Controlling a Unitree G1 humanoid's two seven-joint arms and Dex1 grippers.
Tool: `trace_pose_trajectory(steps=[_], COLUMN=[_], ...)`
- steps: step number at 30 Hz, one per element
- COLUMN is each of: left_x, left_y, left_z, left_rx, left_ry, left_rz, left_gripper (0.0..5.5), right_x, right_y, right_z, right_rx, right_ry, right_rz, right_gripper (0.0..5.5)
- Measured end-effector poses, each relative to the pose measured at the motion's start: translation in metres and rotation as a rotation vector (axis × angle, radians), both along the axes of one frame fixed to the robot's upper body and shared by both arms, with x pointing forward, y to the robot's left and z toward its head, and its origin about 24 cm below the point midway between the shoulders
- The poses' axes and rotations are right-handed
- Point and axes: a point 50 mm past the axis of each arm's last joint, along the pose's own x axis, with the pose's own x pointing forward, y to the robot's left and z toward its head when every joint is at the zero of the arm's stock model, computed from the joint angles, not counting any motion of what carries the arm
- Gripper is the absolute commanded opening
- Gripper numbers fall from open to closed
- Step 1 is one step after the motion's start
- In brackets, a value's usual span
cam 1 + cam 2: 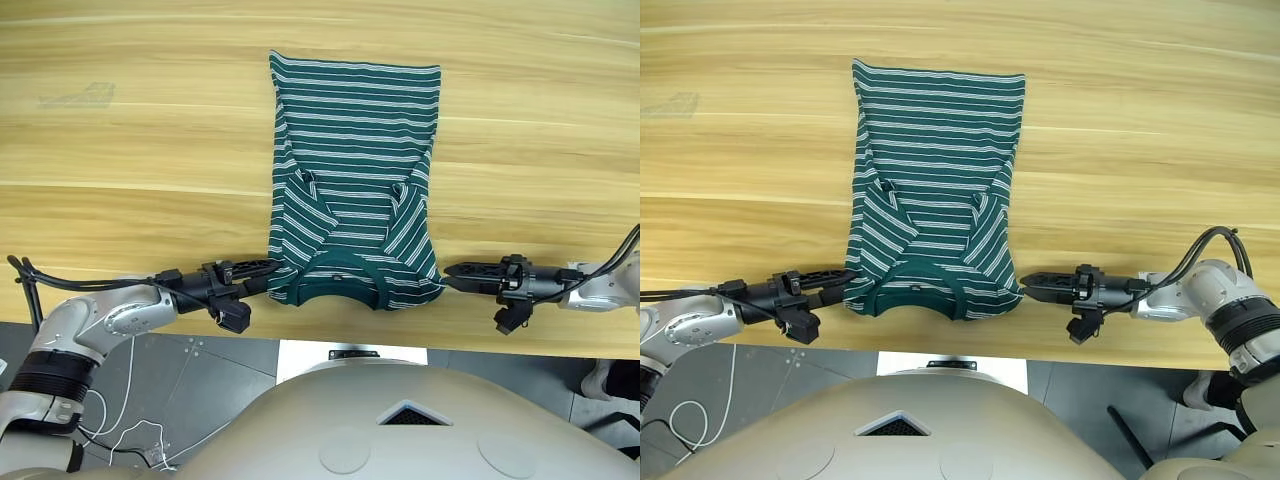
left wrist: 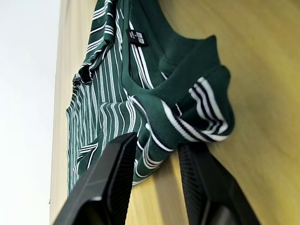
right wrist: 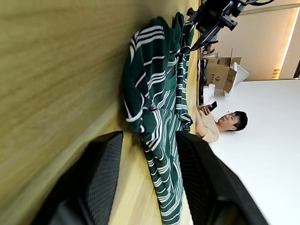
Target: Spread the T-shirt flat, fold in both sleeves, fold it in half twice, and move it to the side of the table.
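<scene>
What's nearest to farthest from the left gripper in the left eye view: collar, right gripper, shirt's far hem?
1. Collar, just beside the left gripper, near edge.
2. Right gripper, across the shirt.
3. Far hem, at the far end.

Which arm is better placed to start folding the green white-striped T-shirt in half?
Left, marginally: the green striped T-shirt's shoulder corner sits between the left gripper's open fingers; the right gripper's tips just reach the other corner.
</scene>
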Motion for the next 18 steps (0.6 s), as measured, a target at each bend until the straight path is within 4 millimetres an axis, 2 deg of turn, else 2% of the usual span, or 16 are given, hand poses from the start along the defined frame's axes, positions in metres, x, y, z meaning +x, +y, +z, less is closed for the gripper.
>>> trace_pose_trajectory(steps=[7, 13, 18], left_x=[0.002, 0.006, 0.008], left_y=[-0.006, -0.016, -0.017], left_z=[-0.002, -0.005, -0.007], left_rx=[-0.017, -0.046, -0.048], left_ry=[0.002, 0.003, 0.011], left_rz=[-0.022, -0.05, -0.082], left_gripper=[1.61, 1.61, 0.88], right_x=[0.005, 0.009, 0.01], right_y=[0.021, 0.029, 0.029], right_z=[-0.006, -0.009, -0.008], right_rx=[0.056, 0.073, 0.089], right_ry=[0.001, 0.006, 0.004], right_rz=[0.063, 0.097, 0.093], right_gripper=[2.09, 2.09, 1.55])
